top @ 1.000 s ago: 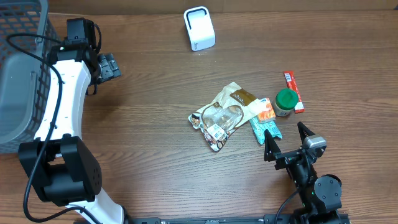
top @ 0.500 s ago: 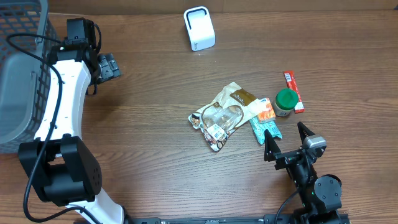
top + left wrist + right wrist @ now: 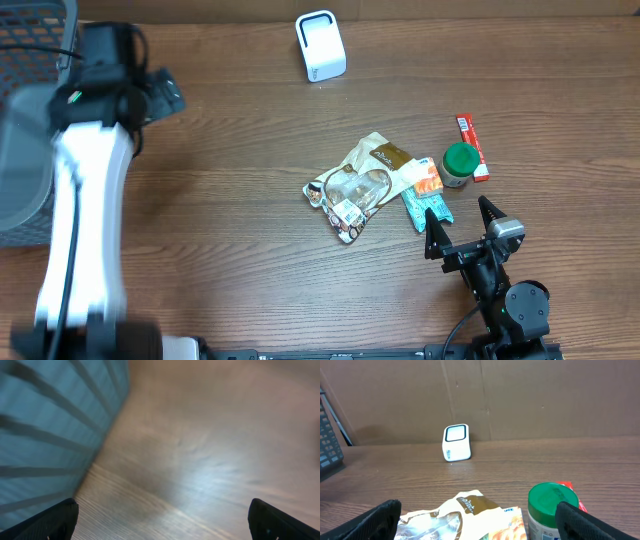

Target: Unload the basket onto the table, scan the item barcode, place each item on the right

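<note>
The white barcode scanner [image 3: 320,45] stands at the table's far edge and shows small in the right wrist view [image 3: 456,442]. The items lie in a loose group: a brown and clear snack bag [image 3: 362,182] [image 3: 465,515], an orange packet [image 3: 428,180], a teal packet [image 3: 425,208], a green-lidded jar [image 3: 460,163] [image 3: 552,510] and a red stick pack [image 3: 472,147]. My right gripper [image 3: 460,222] sits open just in front of this group, holding nothing. My left gripper [image 3: 160,93] is open, far left beside the basket, over bare wood [image 3: 165,520].
A grey wire basket [image 3: 25,110] fills the left edge of the table, and its wall [image 3: 45,425] shows blurred in the left wrist view. A cardboard wall [image 3: 520,395] rises behind the scanner.
The left arm is in fast motion and blurred, with its gripper shifted slightly up and to the left near the basket. The right arm and the items have not moved.
</note>
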`<state>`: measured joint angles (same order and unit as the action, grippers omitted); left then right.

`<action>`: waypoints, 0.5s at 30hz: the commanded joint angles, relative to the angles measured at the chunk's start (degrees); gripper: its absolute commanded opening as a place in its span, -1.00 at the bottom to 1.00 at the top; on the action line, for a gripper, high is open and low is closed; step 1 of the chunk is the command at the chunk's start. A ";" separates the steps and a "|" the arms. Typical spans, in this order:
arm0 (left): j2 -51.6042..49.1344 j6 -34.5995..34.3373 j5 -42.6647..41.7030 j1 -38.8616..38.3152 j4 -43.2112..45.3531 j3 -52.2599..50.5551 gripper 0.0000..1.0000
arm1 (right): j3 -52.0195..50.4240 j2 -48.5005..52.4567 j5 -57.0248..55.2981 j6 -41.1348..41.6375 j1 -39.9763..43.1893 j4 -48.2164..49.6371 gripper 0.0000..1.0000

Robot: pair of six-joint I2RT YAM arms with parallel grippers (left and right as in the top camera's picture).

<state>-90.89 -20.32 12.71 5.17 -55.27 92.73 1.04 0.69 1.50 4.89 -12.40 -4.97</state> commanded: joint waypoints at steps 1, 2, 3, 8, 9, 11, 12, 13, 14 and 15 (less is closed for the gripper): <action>14.29 1.49 0.76 -0.28 0.04 1.07 1.00 | -0.59 -0.52 0.09 0.02 0.26 0.31 1.00; 17.92 1.49 0.76 -0.28 0.02 1.07 0.99 | -0.59 -0.52 0.09 0.02 0.26 0.31 1.00; 21.33 1.51 0.76 -0.28 0.04 1.07 1.00 | -0.59 -0.52 0.09 0.02 0.26 0.31 1.00; 35.08 1.51 0.79 -0.28 -0.02 1.07 1.00 | -0.59 -0.52 0.09 0.02 0.26 0.31 1.00; 37.16 1.51 0.79 -0.28 -0.15 1.07 1.00 | -0.59 -0.52 0.09 0.02 0.26 0.31 1.00; 41.40 1.51 0.79 -0.28 -0.26 1.07 0.99 | -0.59 -0.52 0.09 0.02 0.26 0.31 1.00; 43.06 1.51 0.79 -0.28 -0.31 1.07 0.99 | -0.59 -0.52 0.09 0.02 0.26 0.31 1.00; 43.98 1.51 0.76 -0.28 -0.39 1.07 1.00 | -0.59 -0.52 0.09 0.02 0.26 0.31 1.00; 44.72 1.51 0.79 -0.33 -0.42 1.07 0.99 | -0.59 -0.52 0.09 0.02 0.26 0.31 1.00; 45.22 1.51 0.79 -0.33 -0.44 1.07 0.99 | -0.59 -0.52 0.09 0.02 0.26 0.31 1.00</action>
<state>-45.87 -20.32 12.73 5.17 -55.35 94.08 1.04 0.69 1.50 4.91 -12.40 -4.99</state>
